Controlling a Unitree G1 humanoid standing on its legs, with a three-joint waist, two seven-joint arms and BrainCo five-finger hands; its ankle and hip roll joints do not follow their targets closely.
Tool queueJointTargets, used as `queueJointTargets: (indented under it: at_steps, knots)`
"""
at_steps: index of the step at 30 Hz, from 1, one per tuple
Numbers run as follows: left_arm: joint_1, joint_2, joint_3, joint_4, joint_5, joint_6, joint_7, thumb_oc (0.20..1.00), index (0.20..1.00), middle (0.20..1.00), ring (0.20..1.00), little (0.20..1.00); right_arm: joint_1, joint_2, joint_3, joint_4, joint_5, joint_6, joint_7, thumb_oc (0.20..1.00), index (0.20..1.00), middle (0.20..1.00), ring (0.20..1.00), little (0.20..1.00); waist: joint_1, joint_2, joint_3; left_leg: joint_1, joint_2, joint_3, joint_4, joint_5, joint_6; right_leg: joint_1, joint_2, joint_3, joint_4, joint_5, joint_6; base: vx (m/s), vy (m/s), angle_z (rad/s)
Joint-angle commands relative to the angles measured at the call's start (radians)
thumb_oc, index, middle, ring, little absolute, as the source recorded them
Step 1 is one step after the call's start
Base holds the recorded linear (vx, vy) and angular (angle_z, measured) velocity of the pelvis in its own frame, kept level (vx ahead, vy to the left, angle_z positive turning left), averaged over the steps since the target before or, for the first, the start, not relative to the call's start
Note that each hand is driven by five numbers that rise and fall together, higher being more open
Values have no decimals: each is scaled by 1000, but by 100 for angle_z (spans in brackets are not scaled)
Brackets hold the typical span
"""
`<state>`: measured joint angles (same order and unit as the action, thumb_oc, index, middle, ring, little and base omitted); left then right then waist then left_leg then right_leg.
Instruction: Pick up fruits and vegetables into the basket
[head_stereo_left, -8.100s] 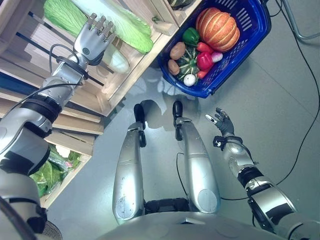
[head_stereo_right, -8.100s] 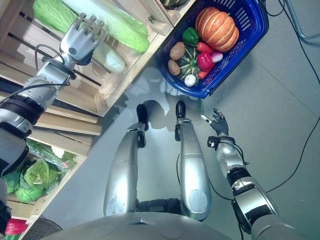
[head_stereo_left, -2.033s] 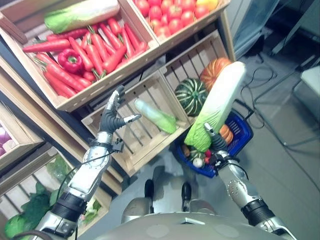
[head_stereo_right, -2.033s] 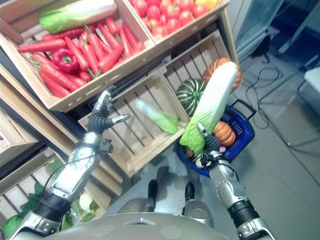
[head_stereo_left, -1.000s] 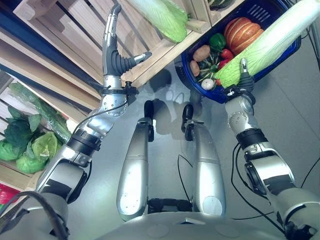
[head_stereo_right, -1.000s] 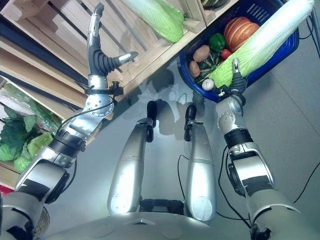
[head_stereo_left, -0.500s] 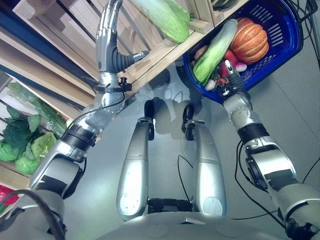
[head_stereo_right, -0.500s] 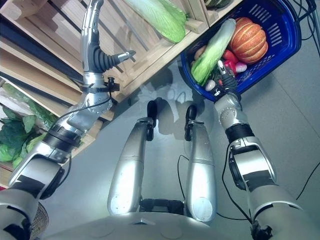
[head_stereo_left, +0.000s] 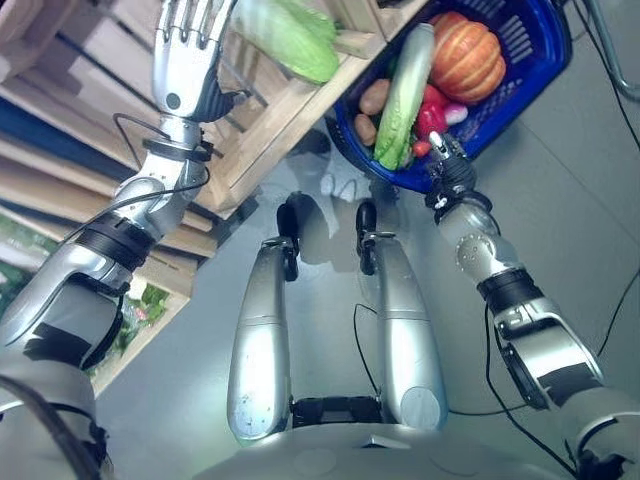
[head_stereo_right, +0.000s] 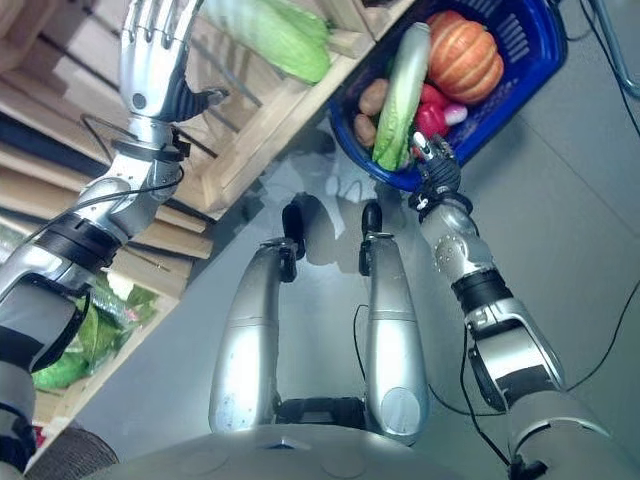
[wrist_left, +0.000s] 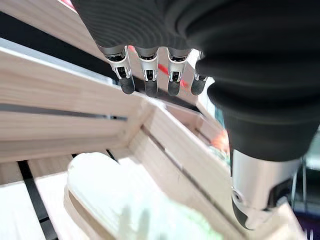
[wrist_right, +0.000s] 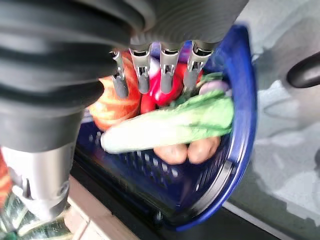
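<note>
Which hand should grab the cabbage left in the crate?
Left. The left hand is open at the wooden crate, beside the cabbage; the right hand is open at the blue basket.

One blue basket (head_stereo_left: 520, 75), two napa cabbages (head_stereo_left: 403, 85) (head_stereo_left: 290, 40), one pumpkin (head_stereo_left: 464, 58), two potatoes (head_stereo_left: 374, 97) (head_stereo_left: 365, 128)

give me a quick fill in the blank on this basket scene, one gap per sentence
1. The long cabbage lies in the ______ basket.
2. The round ribbed thing beside it is an orange ______.
3. The right robot hand is by the basket rim, holding ______.
4. A second cabbage lies in a ______ crate.

Missing words: blue; pumpkin; nothing; wooden
</note>
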<state>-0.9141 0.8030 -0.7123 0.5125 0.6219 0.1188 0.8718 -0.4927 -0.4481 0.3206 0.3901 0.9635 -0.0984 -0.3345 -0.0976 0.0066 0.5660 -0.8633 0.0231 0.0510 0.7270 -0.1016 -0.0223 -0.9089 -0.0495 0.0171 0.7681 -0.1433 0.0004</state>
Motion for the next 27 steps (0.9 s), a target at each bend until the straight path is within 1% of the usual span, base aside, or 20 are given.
queueJointTargets:
  at_steps: [1, 3, 5, 9, 11, 12, 13, 14, 17, 20, 22, 24, 25, 26, 27]
  knots:
    - [-28, 41, 5, 21, 51, 109, 15, 1000, 1000, 1000, 1000, 1000, 100, 16, 16, -100, -121, -69, 54, 1000, 1000, 1000, 1000, 1000, -24, -23, -46, 15, -29, 73, 26, -87, 23, 70, 37, -49, -55, 37, 12, 1, 93, -38]
    - [-43, 46, -1, 71, 67, 158, 2, 1000, 1000, 1000, 1000, 1000, 176, 18, 30, -160, -145, -88, 110, 1000, 1000, 1000, 1000, 1000, -51, -29, -46, -1, -20, 85, 26, -87, 25, 50, 42, -37, -57, 39, 15, -10, 93, -42]
    - [-65, 49, -5, 121, 84, 185, -9, 1000, 1000, 1000, 1000, 1000, 225, 12, 36, -186, -133, -107, 167, 1000, 1000, 1000, 1000, 1000, -70, -34, -46, -9, -14, 95, 21, -86, 26, 38, 43, -31, -60, 39, 15, -15, 100, -32]
    - [-138, 30, -25, 252, 36, 255, -12, 1000, 1000, 1000, 1000, 1000, 306, -13, 53, -217, -91, -163, 294, 1000, 1000, 1000, 1000, 1000, -112, -40, -46, -36, -4, 119, 11, -83, 23, 6, 44, -14, -73, 42, 18, -10, 101, -23]
    - [-166, 19, -35, 298, 26, 289, -26, 1000, 1000, 1000, 1000, 1000, 326, -14, 57, -228, -78, -181, 332, 1000, 1000, 1000, 1000, 1000, -124, -42, -46, -43, -1, 128, 3, -81, 22, -5, 44, -8, -80, 43, 20, -10, 76, -14]
    - [-179, 12, -37, 325, 30, 303, -35, 1000, 1000, 1000, 1000, 1000, 332, -16, 60, -239, -73, -186, 341, 1000, 1000, 1000, 1000, 1000, -130, -43, -46, -50, -1, 131, 2, -80, 19, -11, 43, -6, -86, 47, 20, -7, 47, -6]
    - [-179, 12, -37, 325, 30, 303, -35, 1000, 1000, 1000, 1000, 1000, 332, -16, 60, -239, -73, -186, 341, 1000, 1000, 1000, 1000, 1000, -130, -43, -46, -50, -1, 131, 2, -80, 19, -11, 43, -6, -86, 47, 20, -10, 56, -16]
    - [-200, 3, -48, 353, 27, 339, -52, 1000, 1000, 1000, 1000, 1000, 333, -16, 66, -249, -64, -196, 341, 1000, 1000, 1000, 1000, 1000, -135, -42, -46, -58, 0, 137, -4, -76, 18, -21, 39, -6, -95, 50, 20, -10, 37, -15]
    - [-231, 1, -54, 371, 52, 388, -83, 1000, 1000, 1000, 1000, 1000, 337, -20, 67, -277, -40, -205, 327, 1000, 1000, 1000, 1000, 1000, -141, -41, -46, -68, 2, 143, -10, -72, 17, -35, 37, -4, -98, 55, 21, -7, 48, -9]
    - [-257, 2, -60, 391, 41, 396, -98, 1000, 1000, 1000, 1000, 1000, 339, -26, 65, -288, -29, -204, 329, 1000, 1000, 1000, 1000, 1000, -147, -39, -46, -77, 7, 148, -6, -71, 15, -47, 34, -1, -97, 58, 21, 4, 49, -3]
    - [-281, 5, -71, 403, 40, 404, -138, 1000, 1000, 1000, 1000, 1000, 339, -29, 61, -300, -35, -198, 323, 1000, 1000, 1000, 1000, 1000, -151, -39, -46, -86, 8, 150, -6, -69, 16, -58, 33, -1, -100, 63, 22, 3, 46, -3]
    - [-301, 2, -88, 408, 30, 428, -201, 1000, 1000, 1000, 1000, 1000, 337, -24, 62, -309, -29, -200, 318, 1000, 1000, 1000, 1000, 1000, -153, -40, -46, -93, 9, 153, -13, -66, 16, -65, 33, -3, -110, 69, 22, 1, 17, 0]
    - [-306, -3, -96, 412, 33, 429, -240, 762, 762, 762, 762, 762, 336, -17, 62, -318, -33, -196, 315, 1000, 1000, 1000, 1000, 1000, -155, -42, -46, -96, 8, 154, -19, -63, 16, -68, 35, -2, -117, 74, 22, 0, 0, 0]
    - [-307, -4, -97, 411, 33, 430, -243, 586, 586, 586, 586, 586, 336, -17, 61, -319, -33, -195, 315, 1000, 1000, 1000, 1000, 1000, -155, -42, -46, -96, 8, 154, -19, -63, 16, -68, 35, -2, -118, 74, 23, 0, 0, 0]
    - [-310, -10, -104, 410, 25, 436, -267, 357, 357, 357, 357, 357, 334, -12, 58, -325, -39, -191, 309, 1000, 1000, 1000, 1000, 1000, -155, -42, -46, -101, 5, 153, -20, -61, 16, -71, 36, -2, -122, 77, 23, 0, 0, 0]
